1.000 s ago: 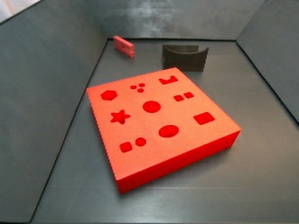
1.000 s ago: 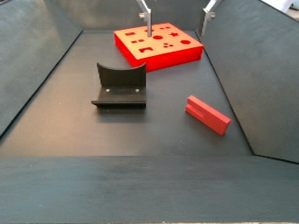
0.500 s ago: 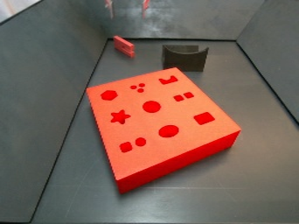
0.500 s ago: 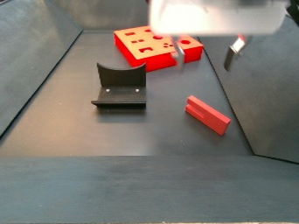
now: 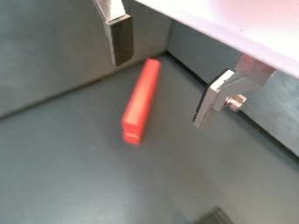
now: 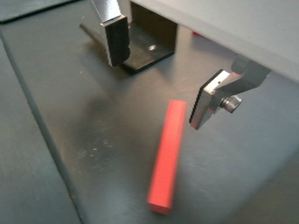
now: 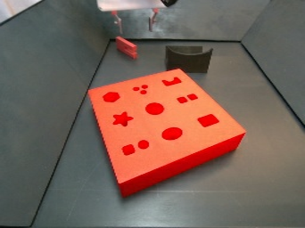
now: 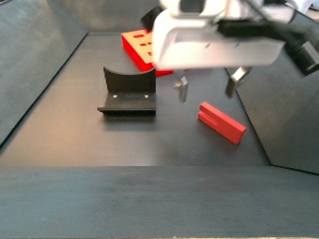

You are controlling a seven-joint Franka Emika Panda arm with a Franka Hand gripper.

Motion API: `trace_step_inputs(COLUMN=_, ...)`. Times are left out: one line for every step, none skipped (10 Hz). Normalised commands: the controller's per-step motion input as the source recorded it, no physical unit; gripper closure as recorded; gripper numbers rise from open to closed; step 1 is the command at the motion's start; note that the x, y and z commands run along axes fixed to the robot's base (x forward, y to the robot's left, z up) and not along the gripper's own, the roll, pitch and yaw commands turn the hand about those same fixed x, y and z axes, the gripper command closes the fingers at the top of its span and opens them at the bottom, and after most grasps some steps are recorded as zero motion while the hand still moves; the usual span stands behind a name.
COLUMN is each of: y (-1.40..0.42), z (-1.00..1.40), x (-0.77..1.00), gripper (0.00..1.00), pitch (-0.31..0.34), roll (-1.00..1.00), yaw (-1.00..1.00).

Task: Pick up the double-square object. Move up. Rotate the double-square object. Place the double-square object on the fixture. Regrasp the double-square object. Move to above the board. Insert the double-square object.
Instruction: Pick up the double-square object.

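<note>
One big red board (image 7: 161, 120) sits on the floor with nothing in its holes. Next comes the gripper (image 8: 204, 89), which has dropped low since a moment ago and now hangs over the floor, its claw spread wide and empty. Near it stands the dark fixture (image 8: 127, 91). Smallest is the double-square object (image 5: 142, 100), lying flat below the fingers (image 5: 121, 40), untouched, so picking it up looks like the next job.

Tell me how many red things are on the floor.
2: the board in the middle, and the double-square object lying by the wall, below the open gripper. None seem hidden.
</note>
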Motion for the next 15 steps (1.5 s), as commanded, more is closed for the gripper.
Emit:
trace_step_inputs(y=0.0, z=-1.0, x=0.06, gripper=0.0, pitch=-0.041, roll=0.0, yaw=0.0)
trace_step_inputs(y=-0.04, z=-1.0, x=-0.12, gripper=0.0, pitch=-0.053, roll=0.05, yaw=0.06)
trace_step_inputs(y=-0.02, z=-1.0, x=-0.22, gripper=0.0, pitch=-0.026, roll=0.06, yaw=0.12)
trace_step_inputs(y=-0.06, z=-1.0, x=-0.26, gripper=0.0, pitch=-0.021, roll=0.1, yaw=0.19)
trace_step_inputs(y=-0.1, z=-1.0, x=-0.17, gripper=0.0, pitch=-0.019, roll=0.11, yaw=0.25)
trace_step_inputs(y=-0.12, z=-1.0, x=-0.12, gripper=0.0, pitch=-0.044, roll=0.13, yaw=0.41)
trace_step_inputs(y=-0.08, z=-0.7, x=-0.04, gripper=0.0, pitch=-0.076, roll=0.04, yaw=0.69)
trace_step_inputs(y=0.0, z=0.0, x=0.03, gripper=0.0, pitch=0.004, roll=0.0, yaw=0.0)
trace_step_inputs(y=0.0, z=0.0, x=0.0, gripper=0.0, pitch=0.0, roll=0.0, yaw=0.0)
trace_step_inputs(y=0.0, z=0.0, x=0.0, gripper=1.0, pitch=0.0, roll=0.0, yaw=0.0)
trace_step_inputs(y=0.0, z=0.0, x=0.0, gripper=1.0, pitch=0.0, roll=0.0, yaw=0.0)
trace_step_inputs(y=0.0, z=0.0, x=0.0, gripper=1.0, pitch=0.0, roll=0.0, yaw=0.0)
trace_step_inputs(y=0.0, z=0.0, x=0.0, gripper=1.0, pitch=0.0, roll=0.0, yaw=0.0)
trace_step_inputs(y=0.0, z=0.0, x=0.0, gripper=1.0, pitch=0.0, roll=0.0, yaw=0.0)
trace_step_inputs(y=0.0, z=0.0, x=0.0, gripper=1.0, pitch=0.0, roll=0.0, yaw=0.0)
